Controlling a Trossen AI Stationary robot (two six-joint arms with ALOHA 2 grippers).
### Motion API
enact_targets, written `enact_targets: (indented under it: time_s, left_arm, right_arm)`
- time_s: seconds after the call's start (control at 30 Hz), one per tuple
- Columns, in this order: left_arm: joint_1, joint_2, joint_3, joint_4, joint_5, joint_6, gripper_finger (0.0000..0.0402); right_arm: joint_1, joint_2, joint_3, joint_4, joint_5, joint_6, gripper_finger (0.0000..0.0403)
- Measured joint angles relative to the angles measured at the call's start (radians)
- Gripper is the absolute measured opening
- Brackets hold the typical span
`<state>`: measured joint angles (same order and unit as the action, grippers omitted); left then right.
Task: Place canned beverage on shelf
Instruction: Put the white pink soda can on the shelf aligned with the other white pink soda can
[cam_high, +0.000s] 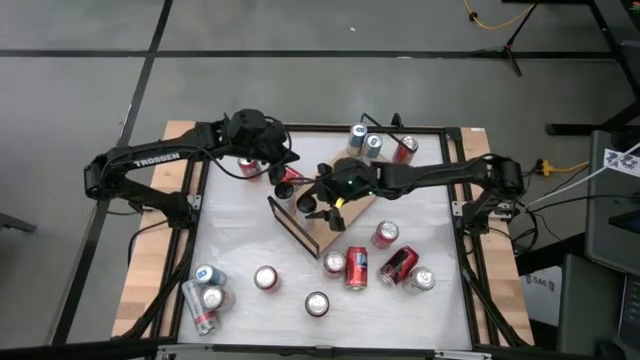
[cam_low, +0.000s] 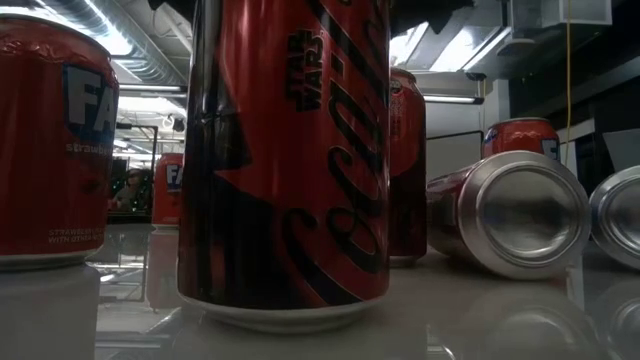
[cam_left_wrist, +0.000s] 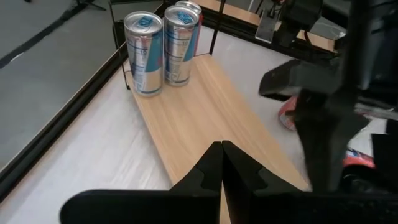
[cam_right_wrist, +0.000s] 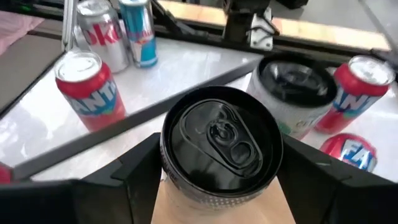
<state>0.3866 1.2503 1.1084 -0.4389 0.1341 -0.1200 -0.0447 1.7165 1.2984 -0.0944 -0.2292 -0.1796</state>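
The shelf (cam_high: 335, 232), a light-wood board (cam_left_wrist: 199, 112) with black wire rails, lies slantwise at the table's middle. Two silver-blue cans (cam_left_wrist: 144, 53) and a red one stand upright at its far end. My right gripper (cam_high: 322, 203) reaches in from the table's right and is shut on a black-topped can (cam_right_wrist: 221, 146) above the board's near half. I cannot tell whether the can's base rests on the wood. My left gripper (cam_left_wrist: 221, 171) is shut with nothing in it. It hangs over the board's near-left part, close beside the right gripper. My right gripper pinches the black-topped can between its two fingers (cam_right_wrist: 140, 171), one on each side of the wall just under the top rim (cam_right_wrist: 177, 186). The fingers slant down from the table's right side. The can stands upright; the can itself hides its base.
Loose cans stand and lie on the white tabletop (cam_high: 250, 240) near its front edge, among them a red cola can (cam_low: 285, 150) and a fallen can (cam_low: 510, 215). A second black-topped can (cam_right_wrist: 292, 87) and red cans (cam_right_wrist: 87, 90) stand close to the held one.
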Motion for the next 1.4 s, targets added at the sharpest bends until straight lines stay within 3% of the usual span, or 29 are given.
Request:
enact_targets:
  time_s: [1.4]
  left_arm:
    - [-0.002, 0.000, 0.001, -0.002, 0.005, 0.000, 0.0000]
  right_arm:
    - [-0.002, 0.040, 0.002, 0.040, 0.012, -0.009, 0.0273]
